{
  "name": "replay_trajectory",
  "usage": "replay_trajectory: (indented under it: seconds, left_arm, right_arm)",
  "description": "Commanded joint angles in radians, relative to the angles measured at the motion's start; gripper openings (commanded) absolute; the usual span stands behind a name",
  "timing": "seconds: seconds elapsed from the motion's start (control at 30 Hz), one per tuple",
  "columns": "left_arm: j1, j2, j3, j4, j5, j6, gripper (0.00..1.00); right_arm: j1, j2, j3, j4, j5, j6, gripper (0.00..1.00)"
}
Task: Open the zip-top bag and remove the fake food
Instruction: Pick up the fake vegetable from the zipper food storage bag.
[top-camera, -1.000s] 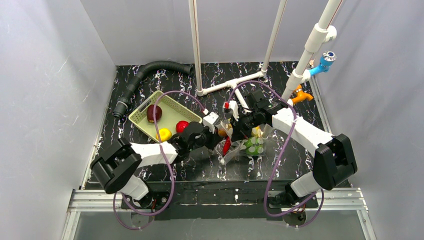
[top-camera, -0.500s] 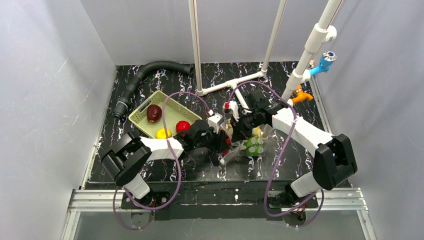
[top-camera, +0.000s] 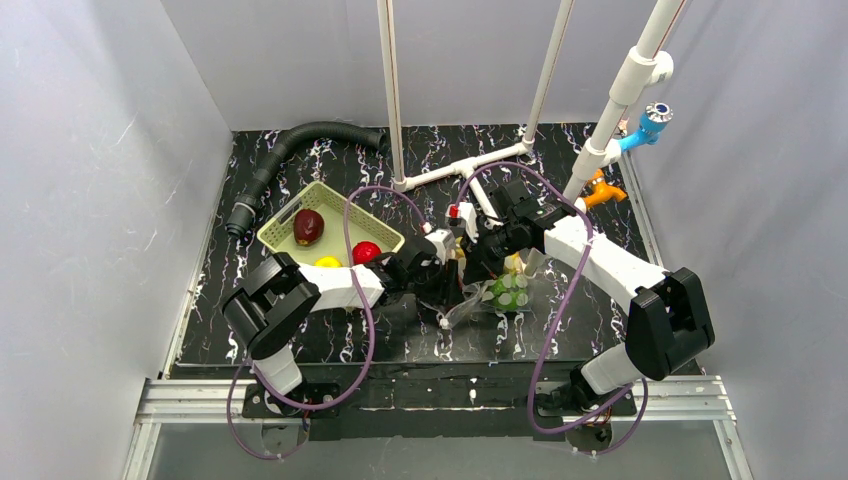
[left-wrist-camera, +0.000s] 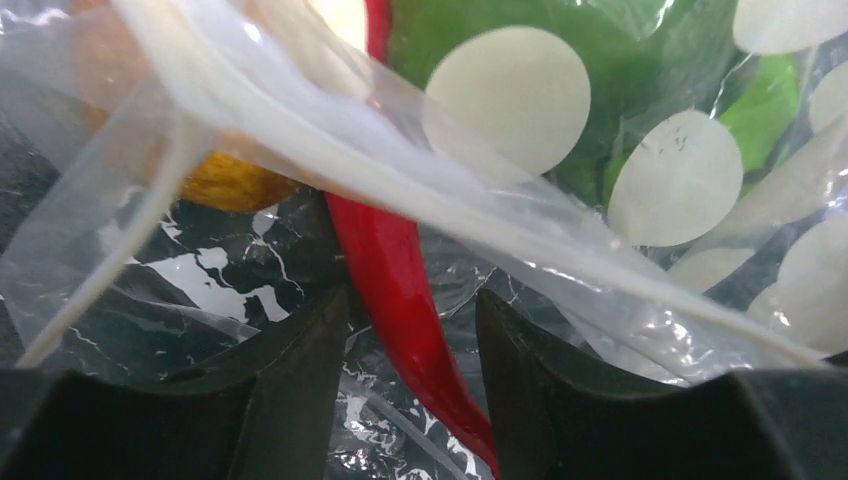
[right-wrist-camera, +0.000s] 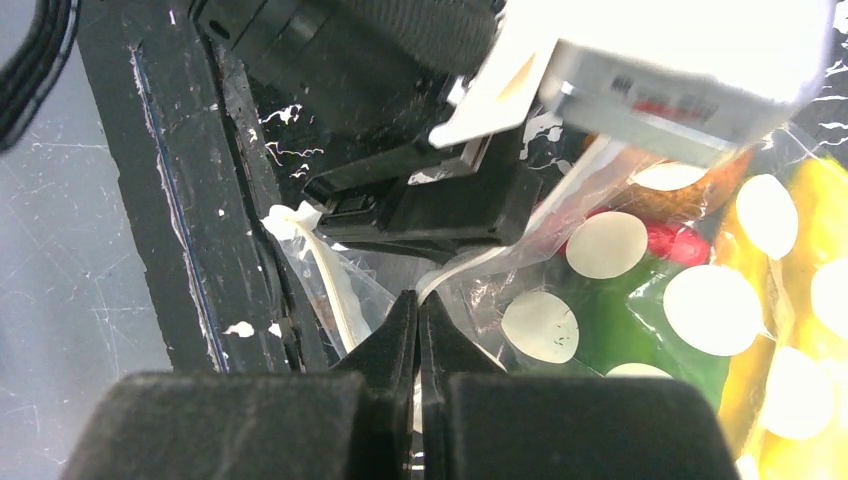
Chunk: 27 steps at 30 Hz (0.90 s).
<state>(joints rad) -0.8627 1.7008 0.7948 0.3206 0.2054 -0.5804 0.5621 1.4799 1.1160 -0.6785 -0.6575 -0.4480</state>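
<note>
Top external view puts the zip-top bag (top-camera: 497, 296) mid-bench (top-camera: 470, 345), toward the near edge, with bare marbled surface on to the right edge. At the bag's mouth the left gripper (left-wrist-camera: 412, 310) stands about half spread. A red chili (left-wrist-camera: 395, 270) runs between its fingers with a gap on either side, so nothing is clamped. The right gripper (right-wrist-camera: 418, 312) is pinched tight on the bag's white zip edge. A green piece (left-wrist-camera: 640, 70) sits inside the bag. Toward the left edge, the pale green basket (top-camera: 345, 228) holds three plastic fruits (top-camera: 366, 252).
</note>
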Motion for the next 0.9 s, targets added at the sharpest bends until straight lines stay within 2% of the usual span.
replay_trajectory:
  seconds: [0.0, 0.1, 0.17, 0.2, 0.47, 0.6, 0.87]
  left_arm:
    - [-0.038, 0.01, 0.042, -0.152, -0.06, -0.029, 0.41]
    - [-0.04, 0.003, 0.04, -0.154, -0.062, -0.029, 0.14]
    - [-0.04, -0.017, 0.035, -0.157, -0.058, -0.024, 0.02]
    - [-0.04, -0.028, 0.038, -0.165, -0.054, -0.017, 0.0]
    - [-0.027, -0.174, 0.103, -0.31, -0.025, 0.033, 0.0]
    - [-0.006, -0.216, 0.112, -0.382, 0.003, 0.043, 0.0]
    - [0.035, -0.289, 0.093, -0.414, 0.085, 0.021, 0.0]
  right_arm:
    - [-0.017, -0.027, 0.003, 0.0, -0.016, -0.004, 0.01]
    - [-0.017, -0.028, 0.002, 0.0, -0.013, -0.004, 0.01]
    - [-0.018, -0.031, 0.0, 0.002, -0.01, -0.006, 0.01]
    - [-0.017, -0.032, -0.002, 0.003, -0.008, -0.006, 0.01]
    - [-0.017, -0.046, -0.011, 0.004, 0.005, -0.018, 0.01]
    - [-0.017, -0.061, -0.021, -0.009, -0.036, -0.04, 0.01]
    - [-0.016, -0.093, -0.047, -0.03, -0.118, -0.085, 0.01]
